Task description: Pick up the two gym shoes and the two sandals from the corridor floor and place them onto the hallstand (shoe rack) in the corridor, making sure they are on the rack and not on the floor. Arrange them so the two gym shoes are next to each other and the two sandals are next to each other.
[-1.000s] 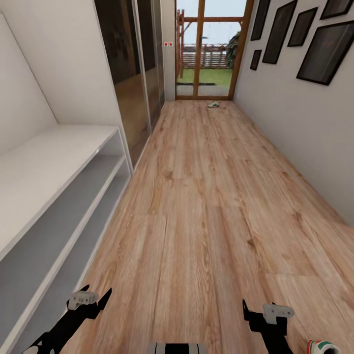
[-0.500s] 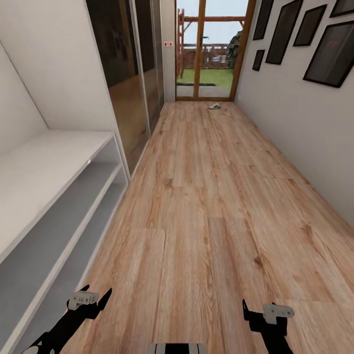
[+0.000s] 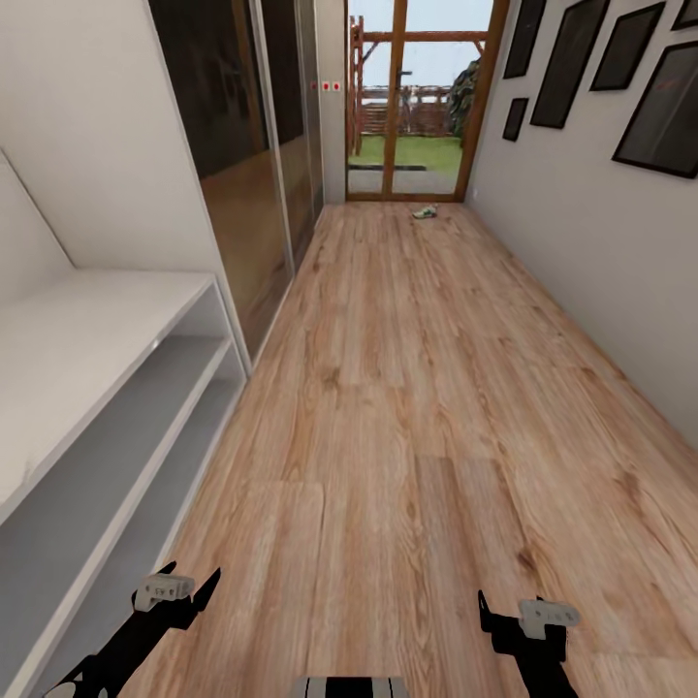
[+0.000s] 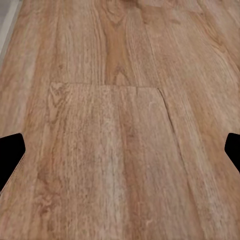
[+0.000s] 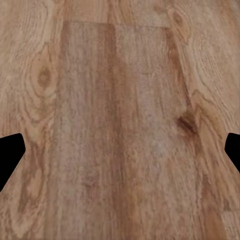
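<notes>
The light brown wood-grain plank corridor floor point(image 3: 407, 388) runs toward a wood-framed glass door point(image 3: 417, 97) at 12 o'clock. One small white-and-green gym shoe point(image 3: 425, 211) lies on the floor just before that door, well apart from the robot. The white-grey hallstand with shallow tiers point(image 3: 97, 388) stands at 9 o'clock. Dark framed pictures point(image 3: 669, 102) hang at 2 o'clock. The left gripper point(image 3: 179, 593) and right gripper point(image 3: 523, 616) hover over bare planks, fingers spread wide, holding nothing.

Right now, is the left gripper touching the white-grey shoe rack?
Apart. In the head view the left gripper hangs over the wood-plank corridor floor, with bare planks visible between it and the white-grey shoe rack.
</notes>
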